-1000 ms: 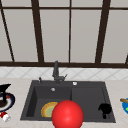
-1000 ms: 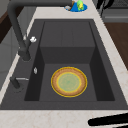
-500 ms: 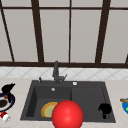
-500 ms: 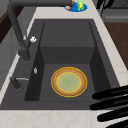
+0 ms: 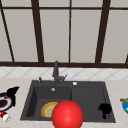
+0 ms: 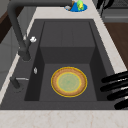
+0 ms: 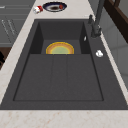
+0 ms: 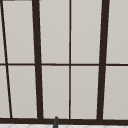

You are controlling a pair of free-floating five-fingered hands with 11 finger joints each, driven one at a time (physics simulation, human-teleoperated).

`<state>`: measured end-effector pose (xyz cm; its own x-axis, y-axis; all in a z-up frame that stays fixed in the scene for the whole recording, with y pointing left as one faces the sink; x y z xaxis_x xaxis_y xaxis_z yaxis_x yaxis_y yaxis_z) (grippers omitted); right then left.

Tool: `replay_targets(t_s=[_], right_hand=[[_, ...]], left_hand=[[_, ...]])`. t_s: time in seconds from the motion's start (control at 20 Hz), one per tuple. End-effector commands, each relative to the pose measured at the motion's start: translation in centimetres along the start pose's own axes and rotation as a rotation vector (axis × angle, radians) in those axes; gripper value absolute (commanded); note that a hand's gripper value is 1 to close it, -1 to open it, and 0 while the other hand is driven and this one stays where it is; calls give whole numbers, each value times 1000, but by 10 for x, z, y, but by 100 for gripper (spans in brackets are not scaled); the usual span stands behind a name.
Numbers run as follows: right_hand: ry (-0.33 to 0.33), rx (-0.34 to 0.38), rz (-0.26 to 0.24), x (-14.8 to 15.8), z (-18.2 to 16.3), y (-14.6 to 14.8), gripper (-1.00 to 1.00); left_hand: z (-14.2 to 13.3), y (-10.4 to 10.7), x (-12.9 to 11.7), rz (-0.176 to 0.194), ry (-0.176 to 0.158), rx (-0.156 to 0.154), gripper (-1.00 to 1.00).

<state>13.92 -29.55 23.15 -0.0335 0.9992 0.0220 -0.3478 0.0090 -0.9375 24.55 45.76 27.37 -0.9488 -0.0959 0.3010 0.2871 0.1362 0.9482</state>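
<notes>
- Your left hand (image 5: 12,96) hovers over the dark plate (image 5: 4,105) at the counter's left end; its fingers (image 6: 113,86) lie straight and slightly spread, reaching in over the sink's (image 6: 30,75) front rim.
- Your right hand (image 5: 105,109) hangs over the sink's right front corner, and you cannot tell how its fingers stand.
- The yellow-rimmed plate (image 6: 69,81) lies flat in the deep left basin, near the straight fingers.
- A red ball (image 5: 67,114) sits before the sink.
- A blue dish (image 5: 125,105) rests at the counter's right.
</notes>
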Motion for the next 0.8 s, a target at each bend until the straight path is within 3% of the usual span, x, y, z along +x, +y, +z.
replay_targets(t_s=[0.0, 0.15, 0.75], right_hand=[[0, 0, 0, 0, 0, 0, 0], [0, 0, 0, 0, 0, 0, 0], [0, 0, 0, 0, 0, 0, 0]], left_hand=[[-16, -11, 14, -26, 39, -62, -100], [-29, -20, 27, -12, 39, -65, -100], [-90, -51, 79, -16, 38, -62, -100]])
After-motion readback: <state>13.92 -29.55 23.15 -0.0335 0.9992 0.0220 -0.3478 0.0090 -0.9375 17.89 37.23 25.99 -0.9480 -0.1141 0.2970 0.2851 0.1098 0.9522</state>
